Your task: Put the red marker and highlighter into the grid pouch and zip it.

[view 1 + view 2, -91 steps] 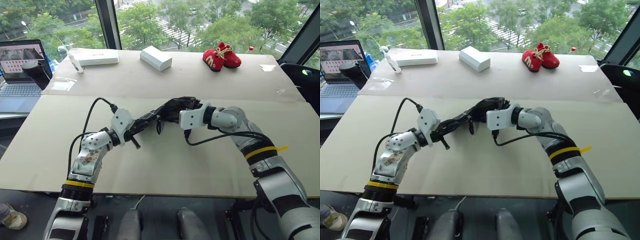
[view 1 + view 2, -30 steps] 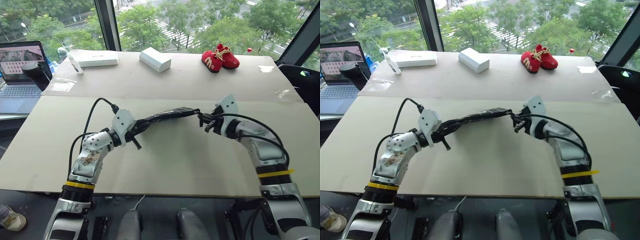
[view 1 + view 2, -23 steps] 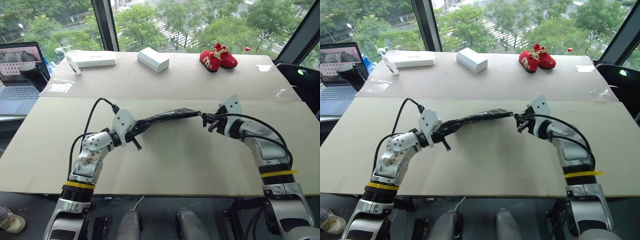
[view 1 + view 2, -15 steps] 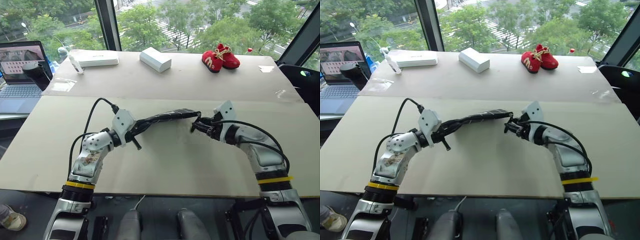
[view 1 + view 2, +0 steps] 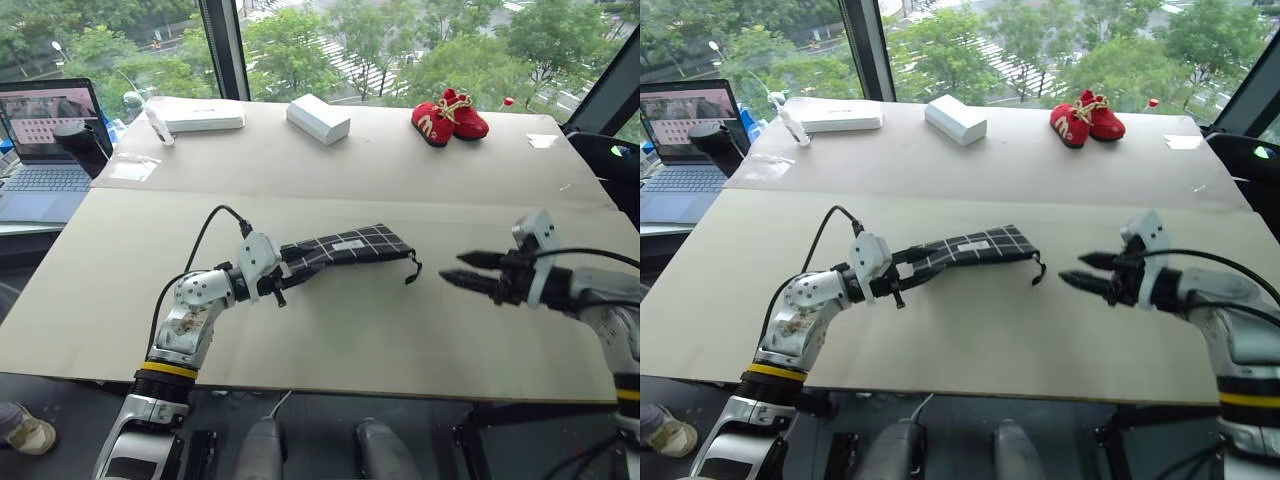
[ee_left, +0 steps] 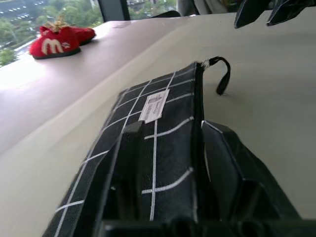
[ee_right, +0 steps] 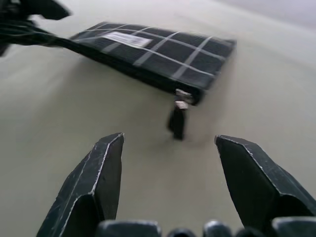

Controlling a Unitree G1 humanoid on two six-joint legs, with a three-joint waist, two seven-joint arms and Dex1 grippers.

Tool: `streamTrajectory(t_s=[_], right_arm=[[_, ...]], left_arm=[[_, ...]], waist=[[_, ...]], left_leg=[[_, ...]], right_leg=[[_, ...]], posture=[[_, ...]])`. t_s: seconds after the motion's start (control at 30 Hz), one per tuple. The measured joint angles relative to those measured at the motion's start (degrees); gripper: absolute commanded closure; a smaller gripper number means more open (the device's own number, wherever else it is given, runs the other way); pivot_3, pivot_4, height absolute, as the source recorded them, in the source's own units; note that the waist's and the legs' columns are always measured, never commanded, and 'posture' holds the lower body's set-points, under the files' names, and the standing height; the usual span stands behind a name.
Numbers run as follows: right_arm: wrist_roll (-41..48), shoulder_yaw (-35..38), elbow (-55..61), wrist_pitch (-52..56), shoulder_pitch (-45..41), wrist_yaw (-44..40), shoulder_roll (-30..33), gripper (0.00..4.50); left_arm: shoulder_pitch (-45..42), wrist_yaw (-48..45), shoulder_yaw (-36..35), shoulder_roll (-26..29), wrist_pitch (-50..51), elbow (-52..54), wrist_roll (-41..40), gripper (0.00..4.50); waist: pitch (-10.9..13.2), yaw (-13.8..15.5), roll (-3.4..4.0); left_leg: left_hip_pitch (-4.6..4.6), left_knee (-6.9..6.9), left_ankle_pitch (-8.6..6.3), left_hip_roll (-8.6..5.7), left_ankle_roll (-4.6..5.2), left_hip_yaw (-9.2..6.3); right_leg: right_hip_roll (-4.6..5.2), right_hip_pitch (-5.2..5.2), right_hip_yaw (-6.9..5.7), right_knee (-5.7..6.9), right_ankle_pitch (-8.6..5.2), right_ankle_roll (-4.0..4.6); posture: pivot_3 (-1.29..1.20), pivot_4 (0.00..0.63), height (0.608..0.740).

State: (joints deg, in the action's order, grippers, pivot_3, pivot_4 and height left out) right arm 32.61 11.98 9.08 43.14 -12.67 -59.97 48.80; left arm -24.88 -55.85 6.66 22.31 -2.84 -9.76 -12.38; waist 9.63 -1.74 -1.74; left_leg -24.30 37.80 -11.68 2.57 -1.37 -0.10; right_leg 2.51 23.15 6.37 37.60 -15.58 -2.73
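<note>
The grid pouch (image 5: 345, 246), black with white lines and a small white label, is still up above the table. Its zipper looks closed, and the pull cord (image 5: 412, 268) hangs at its right end. My left gripper (image 5: 284, 271) is at the pouch's left end, starting to open, its fingers (image 6: 129, 163) standing on either side of the fabric. My right gripper (image 5: 452, 267) hovers to the right of the cord, open and holding nothing, a short gap away from the pouch (image 7: 148, 52). The red marker and the highlighter are hidden from view.
At the far edge of the table (image 5: 330, 330) sit a pair of small red shoes (image 5: 447, 113), a white box (image 5: 318, 117) and a flat white case (image 5: 195, 115). A laptop (image 5: 45, 140) stands off the table's left side.
The pouch was held up by my left gripper. My right gripper drew back to the right. My left gripper is starting to open and the pouch is still between its fingers.
</note>
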Motion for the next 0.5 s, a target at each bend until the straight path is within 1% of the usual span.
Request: streamTrajectory(t_s=[0.07, 0.1, 0.17, 0.27, 0.37, 0.5], right_arm=[[0.3, 0.7, 0.4, 0.2, 1.4, 0.0, 0.4, 1.21], [0.3, 1.3, 0.4, 0.2, 2.0, 0.2, 0.5, 1.21], [0.4, 2.7, -0.6, 0.3, 2.0, 0.5, 0.5, 1.21], [0.2, 3.7, -3.0, -0.3, 2.1, 0.4, 1.2, 1.21], [-0.3, 4.0, -5.6, -2.9, 2.1, -0.1, 1.2, 1.21], [-2.0, 4.1, -10.6, -6.7, 1.7, -1.0, 1.5, 1.21]], left_arm=[[0.0, -0.3, 0.0, 0.2, 0.5, 0.1, -0.2, 0.59], [0.0, -0.6, -0.1, 0.5, 1.2, 0.3, -0.6, 0.59], [1.2, -0.5, -1.4, 1.0, 7.7, 4.0, -4.5, 0.59], [3.0, 2.9, -5.5, 1.2, 20.1, 11.0, -12.6, 0.59], [3.5, 9.4, -11.6, 3.3, 31.4, 15.7, -18.6, 0.59], [6.3, 15.0, -21.3, 6.6, 38.8, 18.7, -24.2, 0.59]], waist=[[0.0, -0.2, 0.00], [0.0, -0.2, -0.01], [0.0, -0.4, -0.01], [0.0, -0.6, -0.01], [0.0, -0.7, -0.01], [0.0, -0.9, -0.01]], left_leg=[[0.02, 0.02, 0.00, 0.00, 0.00, -0.01], [0.01, 0.02, 0.00, 0.00, 0.00, -0.02], [-0.01, 0.02, 0.00, 0.00, 0.00, -0.02], [-0.02, 0.02, 0.00, 0.02, 0.00, -0.04], [0.01, 0.02, 0.00, 0.02, 0.00, -0.07], [0.01, 0.01, 0.00, 0.03, 0.00, -0.05]], right_leg=[[-0.01, -0.01, -0.01, 0.03, 0.00, -0.02], [-0.01, -0.01, -0.02, 0.04, -0.01, -0.03], [0.00, 0.00, -0.01, 0.03, -0.02, -0.05], [0.00, 0.00, -0.03, 0.02, -0.03, -0.06], [-0.01, 0.00, -0.05, 0.06, -0.04, -0.09], [-0.01, 0.01, -0.04, 0.03, -0.04, -0.08]], posture=[[0.00, 0.150, 0.729], [0.00, 0.150, 0.729], [0.00, 0.150, 0.729], [0.00, 0.150, 0.729], [0.00, 0.150, 0.729], [0.00, 0.150, 0.729]])
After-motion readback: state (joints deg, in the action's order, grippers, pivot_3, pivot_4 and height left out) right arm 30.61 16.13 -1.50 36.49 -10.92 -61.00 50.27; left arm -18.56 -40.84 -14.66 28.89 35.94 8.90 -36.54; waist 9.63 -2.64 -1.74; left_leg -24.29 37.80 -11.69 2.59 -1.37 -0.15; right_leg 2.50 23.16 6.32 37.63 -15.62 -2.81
